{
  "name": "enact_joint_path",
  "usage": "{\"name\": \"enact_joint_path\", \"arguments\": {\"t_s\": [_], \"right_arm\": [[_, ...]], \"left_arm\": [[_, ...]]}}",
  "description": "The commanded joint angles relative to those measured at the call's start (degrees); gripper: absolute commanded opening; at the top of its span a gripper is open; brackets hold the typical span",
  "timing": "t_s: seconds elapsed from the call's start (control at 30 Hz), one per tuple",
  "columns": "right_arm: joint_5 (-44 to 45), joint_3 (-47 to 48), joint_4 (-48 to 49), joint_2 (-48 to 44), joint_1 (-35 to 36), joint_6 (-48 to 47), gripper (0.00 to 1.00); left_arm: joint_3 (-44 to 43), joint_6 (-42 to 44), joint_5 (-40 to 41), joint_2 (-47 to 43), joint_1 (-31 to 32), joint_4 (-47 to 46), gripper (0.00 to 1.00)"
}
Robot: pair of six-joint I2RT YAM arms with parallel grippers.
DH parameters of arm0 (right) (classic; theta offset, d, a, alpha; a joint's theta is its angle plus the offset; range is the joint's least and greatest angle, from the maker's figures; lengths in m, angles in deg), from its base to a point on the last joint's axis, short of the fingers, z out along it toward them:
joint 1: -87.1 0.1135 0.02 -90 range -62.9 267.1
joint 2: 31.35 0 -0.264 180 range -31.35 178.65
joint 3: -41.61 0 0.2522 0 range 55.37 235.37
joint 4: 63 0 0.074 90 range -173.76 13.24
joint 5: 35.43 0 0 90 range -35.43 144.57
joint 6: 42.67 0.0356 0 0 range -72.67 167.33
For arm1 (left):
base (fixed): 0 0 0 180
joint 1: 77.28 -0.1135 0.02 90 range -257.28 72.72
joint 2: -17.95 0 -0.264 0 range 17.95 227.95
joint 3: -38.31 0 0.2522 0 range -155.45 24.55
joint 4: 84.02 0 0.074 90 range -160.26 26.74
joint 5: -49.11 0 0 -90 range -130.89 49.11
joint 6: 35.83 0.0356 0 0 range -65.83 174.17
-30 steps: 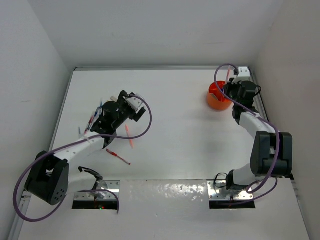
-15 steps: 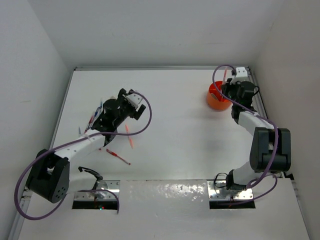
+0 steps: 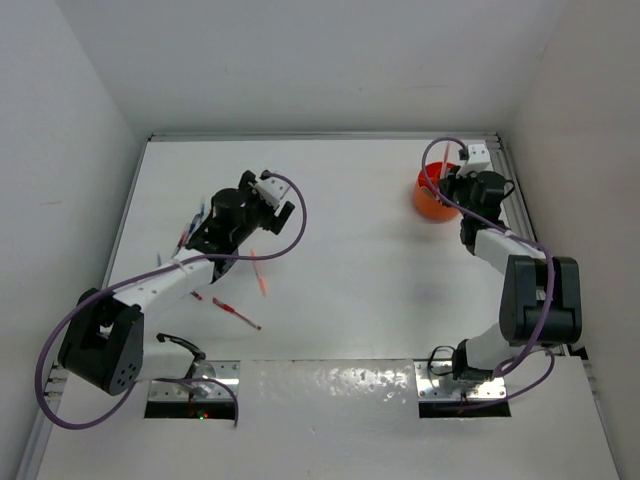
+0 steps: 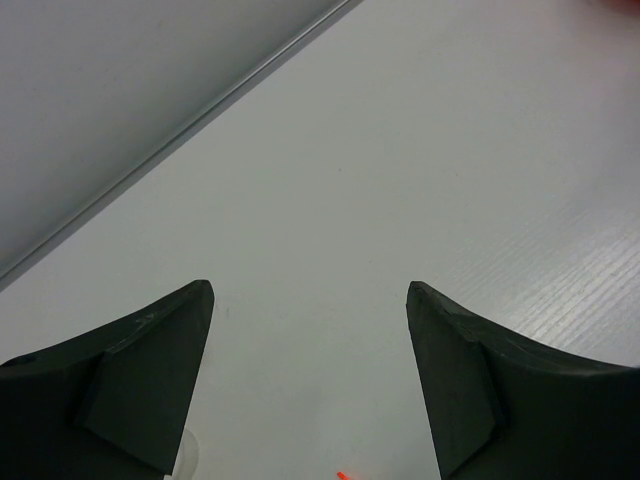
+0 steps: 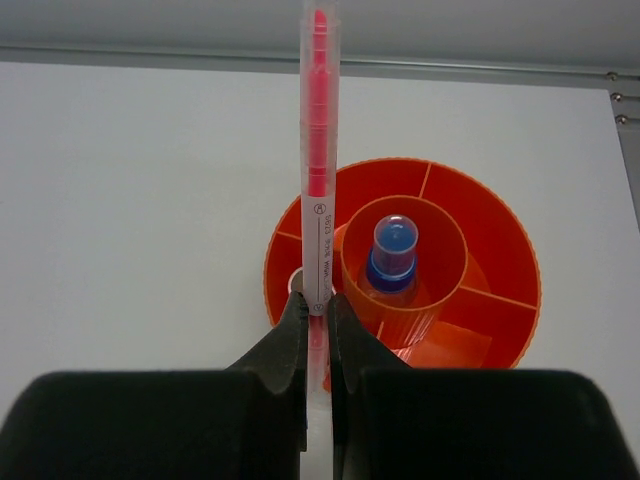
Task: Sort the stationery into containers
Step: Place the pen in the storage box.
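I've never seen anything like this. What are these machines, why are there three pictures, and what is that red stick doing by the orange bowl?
These are two robot arms bolted to a white table. The wide picture comes from a fixed camera overhead. The other two come from small cameras on each arm's wrist, so the dark shapes at the bottom are that arm's own fingers.

The right claw is shut on a thin clear pen with a red core, holding it by the round orange plastic tub. Dividers split the tub into compartments, and a small blue-capped bottle stands in the middle one.

The left claw is open and holds nothing. Near it, thin red pens lie loose on the table.
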Motion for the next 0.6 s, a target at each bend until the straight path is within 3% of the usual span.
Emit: {"name": "enact_joint_path", "arguments": {"t_s": [0.0, 0.57], "right_arm": [[-1.37, -0.53, 3.37, -2.73, 0.93, 0.86, 0.0], [4.34, -9.93, -1.72, -15.02, -1.53, 2.36, 0.0]], "left_arm": [[-2.4, -0.22, -0.51, 0.14, -0.1, -0.51, 0.76], [-2.32, 0.31, -1.22, -0.04, -0.1, 0.19, 0.76]]}}
